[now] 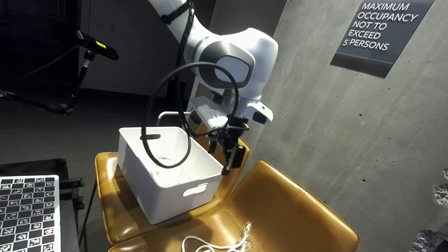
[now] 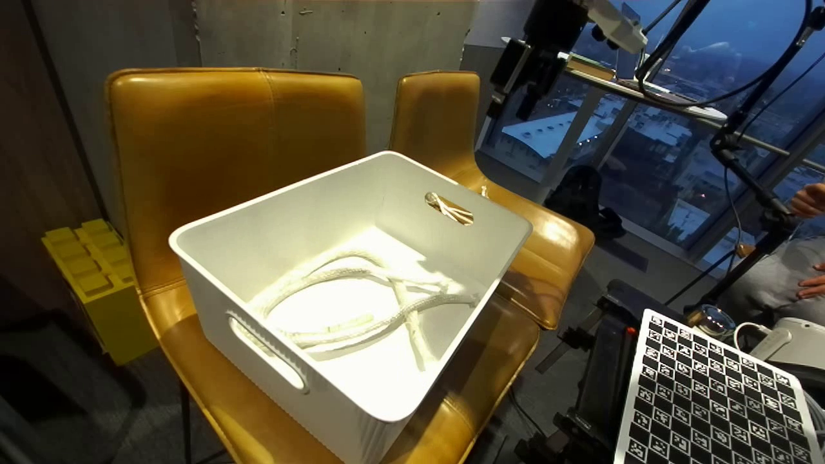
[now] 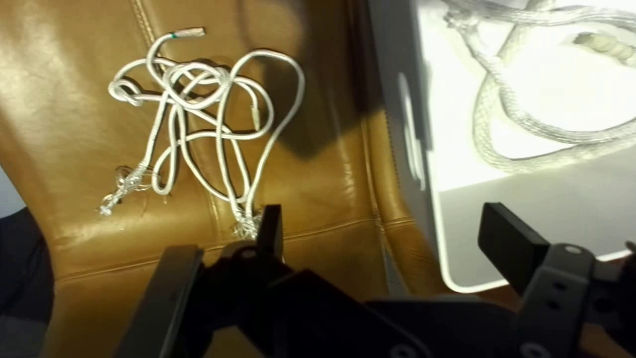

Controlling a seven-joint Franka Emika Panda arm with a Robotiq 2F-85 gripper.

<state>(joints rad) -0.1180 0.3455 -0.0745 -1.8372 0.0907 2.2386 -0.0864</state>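
My gripper [image 3: 387,233], at the bottom of the wrist view, has its fingers [image 3: 512,243] spread wide, with nothing between them. The white rope [image 3: 224,84] lies in the upper left of that frame, on the seat of a tan leather chair [image 3: 318,189]. Principal relation: the rope lies up and to the left of the fingers, the one at lower centre being the nearer. The heap is looped and knotted, so I can assign it no single long axis; two long strands run down the frame and meet in a frayed bundle just left of that fingertip. How far below it lies, this view does not tell. In an exterior view the gripper overlaps the right-hand corner of the white bin [image 1: 171,206], with the rope lower and well apart, cropped by the bottom edge. In an exterior view a thicker rope [image 2: 409,312] shows coiled inside the bin; the wrist view crops that coil at upper right.
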